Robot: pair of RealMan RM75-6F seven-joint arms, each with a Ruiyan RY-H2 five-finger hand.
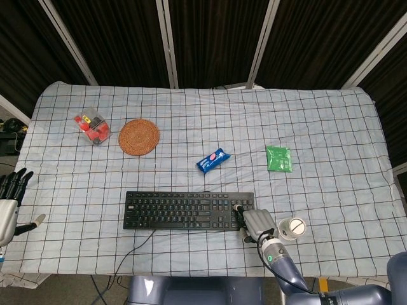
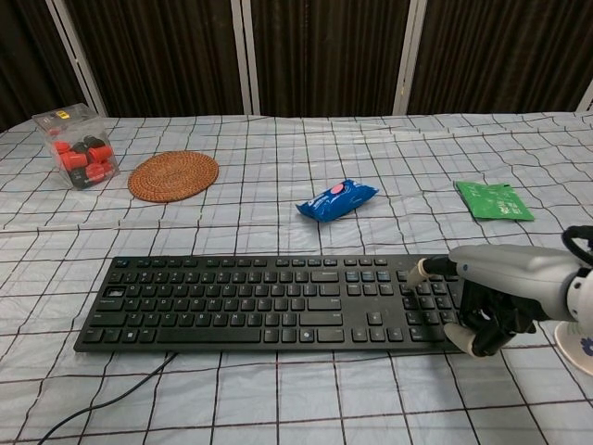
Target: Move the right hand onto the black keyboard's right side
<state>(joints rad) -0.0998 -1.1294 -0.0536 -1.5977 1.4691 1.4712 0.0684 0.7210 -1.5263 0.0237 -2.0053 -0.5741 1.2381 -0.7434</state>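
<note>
The black keyboard lies across the near middle of the checked cloth, its cable trailing off the front left. My right hand sits at the keyboard's right end, over the number pad's outer edge. Its fingers curl down and in against that edge, and its index finger points left over the keys. It holds nothing. My left hand hangs off the table's left edge, fingers apart and empty; the chest view does not show it.
A white cup stands just right of my right hand. A blue packet and a green packet lie beyond the keyboard. A woven coaster and a clear box of red pieces sit far left.
</note>
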